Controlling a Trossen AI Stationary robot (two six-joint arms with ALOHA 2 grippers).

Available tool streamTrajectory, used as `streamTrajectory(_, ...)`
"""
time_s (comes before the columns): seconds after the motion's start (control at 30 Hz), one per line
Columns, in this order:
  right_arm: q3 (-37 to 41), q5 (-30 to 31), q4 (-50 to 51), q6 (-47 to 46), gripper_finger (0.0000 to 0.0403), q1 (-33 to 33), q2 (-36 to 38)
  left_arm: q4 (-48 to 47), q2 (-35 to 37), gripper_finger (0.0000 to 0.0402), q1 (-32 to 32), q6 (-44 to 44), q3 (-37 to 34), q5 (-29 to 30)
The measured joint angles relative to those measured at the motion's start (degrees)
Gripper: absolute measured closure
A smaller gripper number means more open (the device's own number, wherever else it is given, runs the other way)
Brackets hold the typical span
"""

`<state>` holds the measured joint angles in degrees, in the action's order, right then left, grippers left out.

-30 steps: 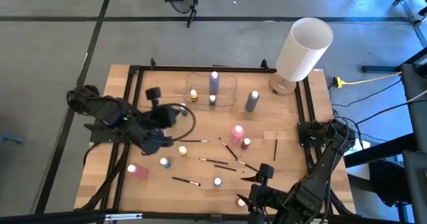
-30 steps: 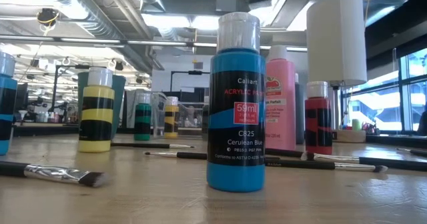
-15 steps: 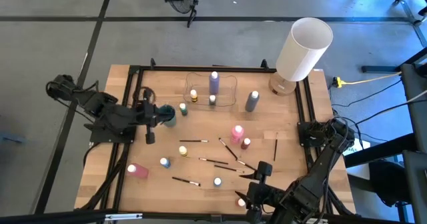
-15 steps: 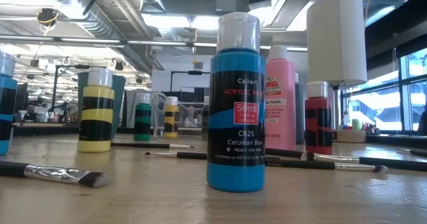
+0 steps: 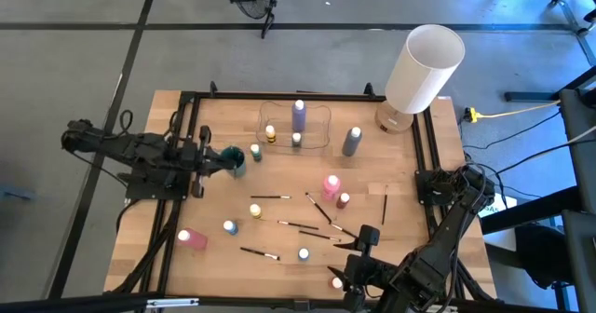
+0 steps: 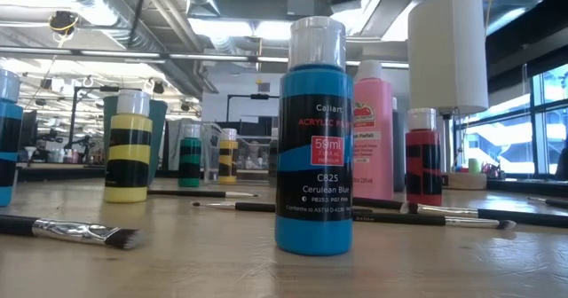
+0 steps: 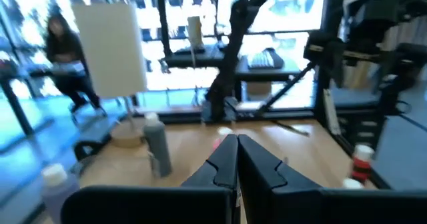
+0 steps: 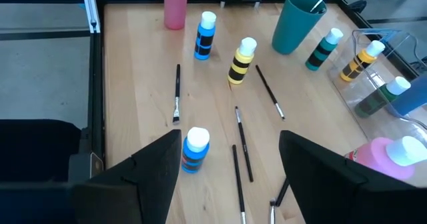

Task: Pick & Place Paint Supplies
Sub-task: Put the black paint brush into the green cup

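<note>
Small paint bottles stand about the wooden table: a blue one, a yellow one, a pink one and a grey one. Thin paintbrushes lie flat between them. A teal cup stands at the left. My left gripper is shut and empty, level, just left of the cup. My right gripper hangs open above the near edge, slanting down, with the blue bottle ahead of it and apart from it.
A big white cylindrical lamp stands at the far right corner. A clear tray at the far side holds a purple bottle and smaller ones. A black frame rims the table. A person shows in the room beyond.
My left gripper has drawn back a little toward the table's left edge and sunk. It has tipped from pointing down to level and has stayed shut. The teal cup, hidden by the arm before, now shows.
</note>
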<state>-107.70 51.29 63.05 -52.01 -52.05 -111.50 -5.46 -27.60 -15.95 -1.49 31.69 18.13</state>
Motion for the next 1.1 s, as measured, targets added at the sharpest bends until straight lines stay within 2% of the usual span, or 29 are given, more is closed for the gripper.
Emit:
streamTrajectory(0.17, 0.01, 0.00, 0.02, 0.01, 0.0146, 0.00, 0.01, 8.36, 2.91, 0.0400, 1.82, -3.81, -6.65, -0.22)
streamTrajectory(0.37, 0.65, 0.15, -0.21, 0.02, 0.0146, 0.02, 0.02, 9.85, 6.63, 0.0400, 2.28, -4.61, -11.54, 0.45)
streamTrajectory(0.67, 3.91, 1.18, -0.46, -0.02, 0.0146, 1.17, -0.02, 10.05, 14.19, 0.0400, 2.24, -9.16, -12.59, 9.33)
streamTrajectory(0.93, 3.91, 0.47, -0.69, -0.02, 0.0146, 2.08, -0.02, 4.91, 15.96, 0.0400, 2.25, -8.66, -12.59, 12.76)
streamTrajectory(1.1, 3.91, 0.39, -0.88, -0.02, 0.0146, 2.16, -0.02, 5.66, 16.75, 0.0400, 2.25, -9.17, -14.46, 13.48)
